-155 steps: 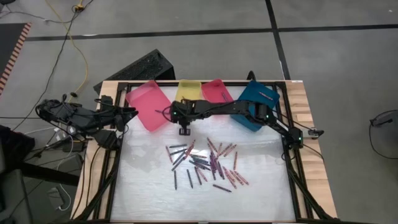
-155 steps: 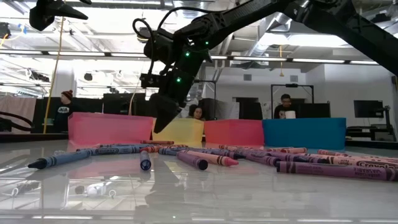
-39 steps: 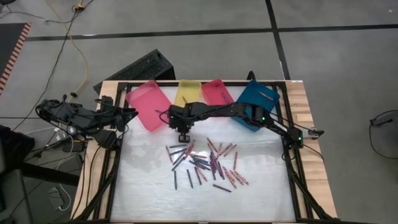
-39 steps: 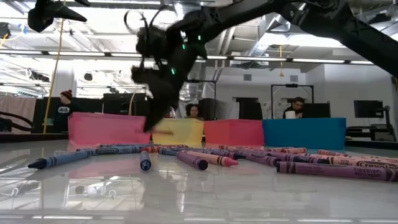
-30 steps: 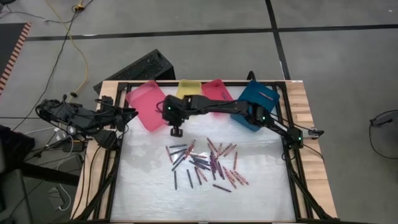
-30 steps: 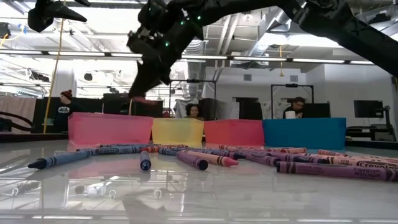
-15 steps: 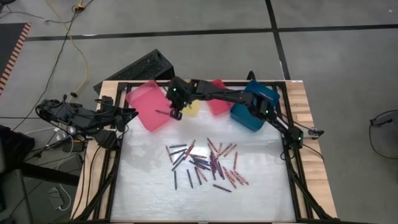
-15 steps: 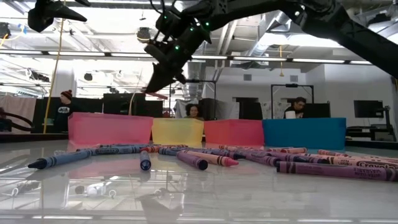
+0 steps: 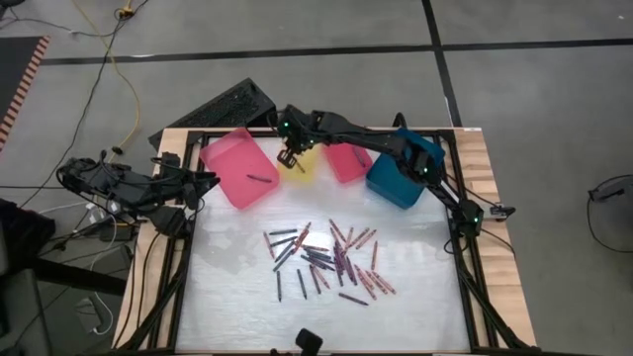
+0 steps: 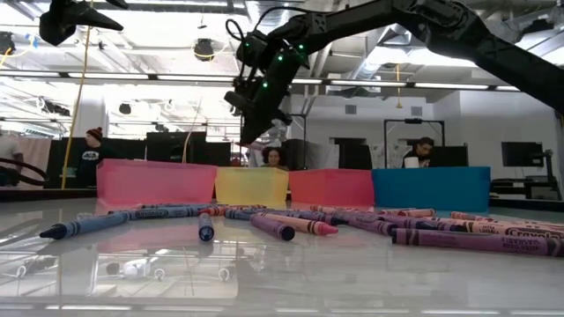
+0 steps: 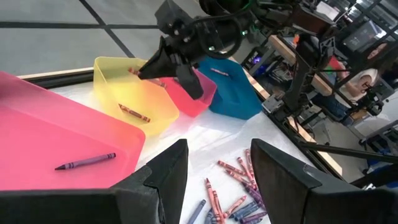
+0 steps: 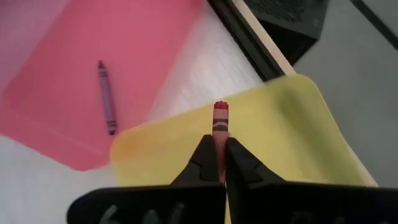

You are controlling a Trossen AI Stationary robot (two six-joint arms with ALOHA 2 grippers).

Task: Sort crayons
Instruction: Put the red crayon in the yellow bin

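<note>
My right gripper [image 9: 290, 156] hangs over the yellow tray [image 9: 305, 164] at the far edge, shut on a red crayon [image 12: 219, 118]. It also shows in the left wrist view [image 11: 158, 67] and the low view [image 10: 251, 132]. One red crayon [image 11: 134, 113] lies in the yellow tray. A purple crayon [image 9: 260, 179] lies in the pink tray [image 9: 232, 163]. Several crayons [image 9: 326, 257] lie loose on the white table mat. My left gripper [image 11: 214, 180] is open and empty at the table's left edge [image 9: 203, 178]. My right gripper pinches the red crayon between its two fingertips [image 12: 205, 155], and the fingers lie along it. The crayon's free end [image 12: 220, 109] sticks out past the tips, pointing slantwise down at the yellow tray. The crayon is lifted clear of the tray.
A red tray [image 9: 346, 158] and a blue tray [image 9: 401, 173] stand to the right of the yellow one. A black frame [image 9: 188, 247] runs around the mat. A small dark object [image 9: 309, 339] shows at the near edge. People sit in the room beyond.
My right gripper has risen from beside the pink tray's right edge. It has gone toward the far edge, still shut on the crayon, and now stands over the yellow tray.
</note>
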